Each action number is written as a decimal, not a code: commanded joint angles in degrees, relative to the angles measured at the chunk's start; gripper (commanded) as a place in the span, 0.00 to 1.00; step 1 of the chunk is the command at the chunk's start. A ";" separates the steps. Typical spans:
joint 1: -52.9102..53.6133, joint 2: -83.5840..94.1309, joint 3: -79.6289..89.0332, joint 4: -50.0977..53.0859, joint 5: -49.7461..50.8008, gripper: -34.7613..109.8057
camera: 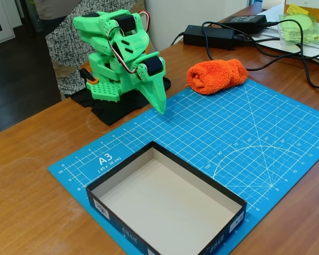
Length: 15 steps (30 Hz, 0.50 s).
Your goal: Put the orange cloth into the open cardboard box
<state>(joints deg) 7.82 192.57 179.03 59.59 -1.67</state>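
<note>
**Orange cloth on the mat, box empty**

While the orange cloth lies rolled and rumpled at the far edge of the blue cutting mat, the open cardboard box sits at the mat's near edge, well apart from it. The cloth is a fluffy bundle, longer than it is wide, and nothing touches it. The box shows a bare beige floor inside dark walls with white print on the near outer faces; its near corner is cut off by the bottom of the picture.

The bright green arm stands on a black base pad at the mat's far-left corner in the fixed view. It is folded down on itself, and the gripper points downward with its tip just above the mat's edge, to the left of the cloth and apart from it. The fingers lie together in a single tapered point with no gap visible, and they hold nothing.

Behind the cloth, two black power adapters and their cables lie on the table. At the top right, a pale green item in a clear plastic bag rests on some papers. A person in a patterned garment stands behind the arm.
</note>
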 commanded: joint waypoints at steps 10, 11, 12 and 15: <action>0.97 0.79 -2.11 1.67 0.53 0.24; 0.88 0.79 -2.11 1.76 0.53 0.24; 0.88 0.79 -2.11 1.76 0.62 0.24; 0.88 0.79 -2.11 1.76 0.70 0.24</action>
<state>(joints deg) 7.91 192.66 178.33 60.64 -0.53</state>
